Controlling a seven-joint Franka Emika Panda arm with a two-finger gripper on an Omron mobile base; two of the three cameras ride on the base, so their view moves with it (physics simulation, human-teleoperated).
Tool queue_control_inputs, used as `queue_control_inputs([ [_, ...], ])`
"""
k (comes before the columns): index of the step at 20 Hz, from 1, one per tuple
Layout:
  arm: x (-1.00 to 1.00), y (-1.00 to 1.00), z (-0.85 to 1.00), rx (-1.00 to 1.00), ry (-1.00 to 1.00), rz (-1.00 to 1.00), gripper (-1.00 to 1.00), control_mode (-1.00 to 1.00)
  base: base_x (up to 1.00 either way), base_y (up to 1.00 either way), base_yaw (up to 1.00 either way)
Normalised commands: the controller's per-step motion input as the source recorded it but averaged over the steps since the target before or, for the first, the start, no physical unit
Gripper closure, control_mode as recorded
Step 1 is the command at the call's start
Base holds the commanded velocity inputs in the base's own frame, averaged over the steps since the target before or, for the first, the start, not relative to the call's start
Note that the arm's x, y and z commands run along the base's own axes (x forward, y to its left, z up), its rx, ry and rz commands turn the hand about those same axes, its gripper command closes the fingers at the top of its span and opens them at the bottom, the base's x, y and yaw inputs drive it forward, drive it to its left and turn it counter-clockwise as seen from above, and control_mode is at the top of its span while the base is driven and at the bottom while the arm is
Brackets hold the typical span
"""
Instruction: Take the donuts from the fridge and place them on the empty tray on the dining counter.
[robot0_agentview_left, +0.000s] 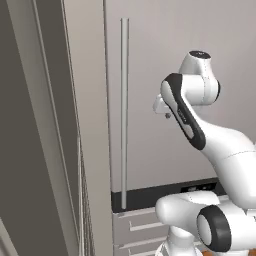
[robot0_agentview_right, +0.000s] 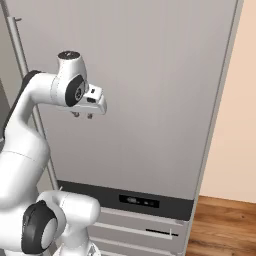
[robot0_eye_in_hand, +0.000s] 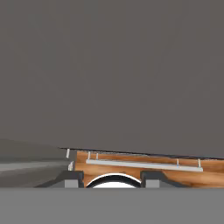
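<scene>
Right now the gripper (robot0_agentview_right: 82, 115) is being held open and empty, near the closed fridge (robot0_agentview_right: 150, 90) door, with open room around it. Its long handle (robot0_agentview_left: 124, 110) is being left untouched at the left edge.

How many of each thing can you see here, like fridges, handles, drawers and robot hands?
Fridge: 1
Long fridge handle: 1
Drawers below the fridge door: 2, upper and lower
Gripper: 1
Wood floor: 1
Total: 6
</scene>
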Motion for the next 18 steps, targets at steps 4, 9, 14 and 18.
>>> queue_control_inputs([
  [4, -0.41, 0.00, 0.00, 0.00, -0.08, 0.00, -1.00, -1.00, 0.00, 0.00, 0.00],
  [9, -0.75, 0.03, 0.03, 0.00, -0.29, 0.00, -1.00, -1.00, 0.00, 0.00, 0.00],
  [14, -0.53, 0.03, 0.00, 0.00, -0.22, 0.00, -1.00, -1.00, 0.00, 0.00, 0.00],
  [18, -0.15, 0.01, 0.02, 0.00, -0.21, 0.00, -1.00, -1.00, 0.00, 0.00, 0.00],
])
